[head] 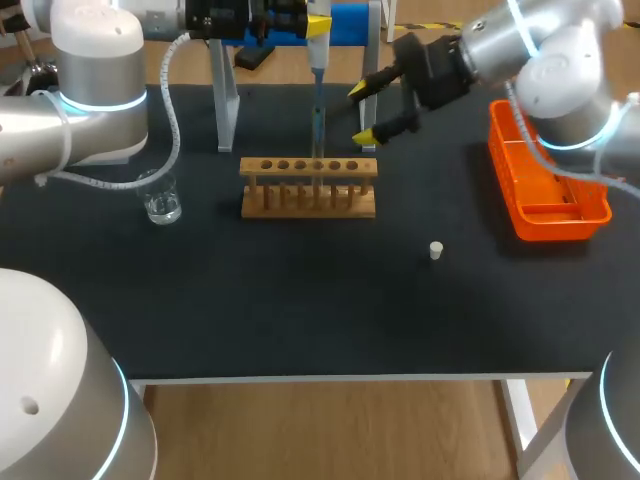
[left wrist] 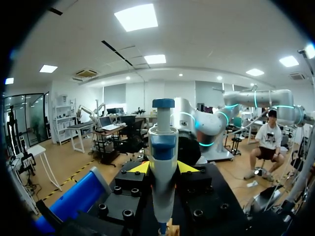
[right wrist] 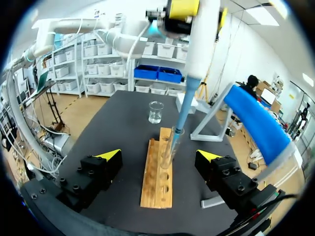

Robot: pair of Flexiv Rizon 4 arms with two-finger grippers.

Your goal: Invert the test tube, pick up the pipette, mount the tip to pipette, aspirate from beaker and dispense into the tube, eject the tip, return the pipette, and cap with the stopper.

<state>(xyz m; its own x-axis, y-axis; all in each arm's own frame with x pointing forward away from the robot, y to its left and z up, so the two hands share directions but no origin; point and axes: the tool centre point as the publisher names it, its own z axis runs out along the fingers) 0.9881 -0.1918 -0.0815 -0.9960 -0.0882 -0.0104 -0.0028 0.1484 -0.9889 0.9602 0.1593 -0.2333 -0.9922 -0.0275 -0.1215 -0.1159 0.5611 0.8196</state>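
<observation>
Left fingers clamp pipette, tip down in tube in rack. Right fingers spread wide, empty, near rack. Beaker and stopper on table.

The pipette bars the rack's middle from above; beaker and basket stand well aside.

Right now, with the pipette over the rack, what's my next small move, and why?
Probably hold the left gripper steady and dispense. It is shut on the pipette, whose tip sits in the mouth of the tube in the rack. The right gripper is open, apart behind the rack, and the stopper lies loose on the table, so capping comes later.
</observation>
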